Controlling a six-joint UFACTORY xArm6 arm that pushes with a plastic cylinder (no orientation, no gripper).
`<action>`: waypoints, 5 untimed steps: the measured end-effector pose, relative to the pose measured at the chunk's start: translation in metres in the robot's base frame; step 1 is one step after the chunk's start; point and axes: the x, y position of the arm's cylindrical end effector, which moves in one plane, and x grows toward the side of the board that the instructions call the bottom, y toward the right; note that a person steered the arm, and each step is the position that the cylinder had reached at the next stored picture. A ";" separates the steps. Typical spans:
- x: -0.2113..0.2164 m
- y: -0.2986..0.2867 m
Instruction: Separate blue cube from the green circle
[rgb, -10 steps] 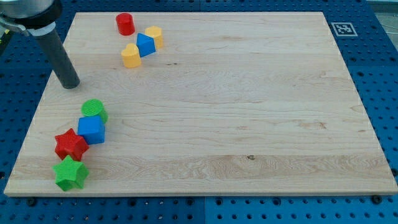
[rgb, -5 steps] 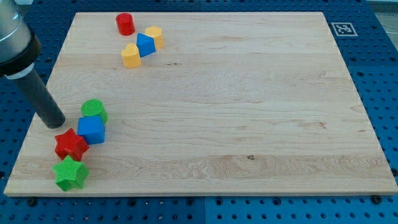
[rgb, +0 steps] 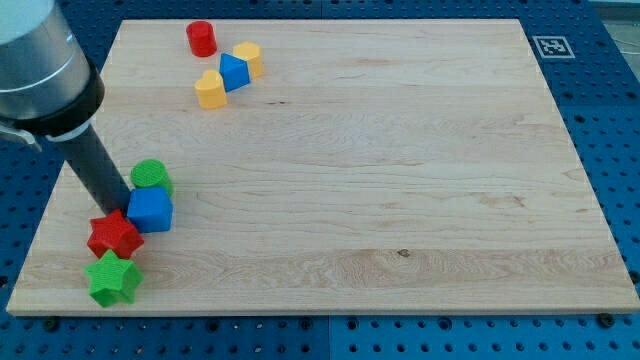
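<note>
My tip (rgb: 116, 209) sits at blue cube's (rgb: 150, 209) left face, beside red star (rgb: 113, 235). Cube touches green circle (rgb: 151, 177) near bench (rgb: 400, 150) left edge. No pincer fitted. Cube looks light, rigid, slides easily; push the flat face.

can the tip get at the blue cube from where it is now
Probably yes. My tip sits just off the blue cube's left side, above the red star, with nothing between them. The green circle touches the cube's top edge.
</note>
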 end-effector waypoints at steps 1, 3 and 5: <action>0.007 0.006; 0.011 0.028; 0.011 0.063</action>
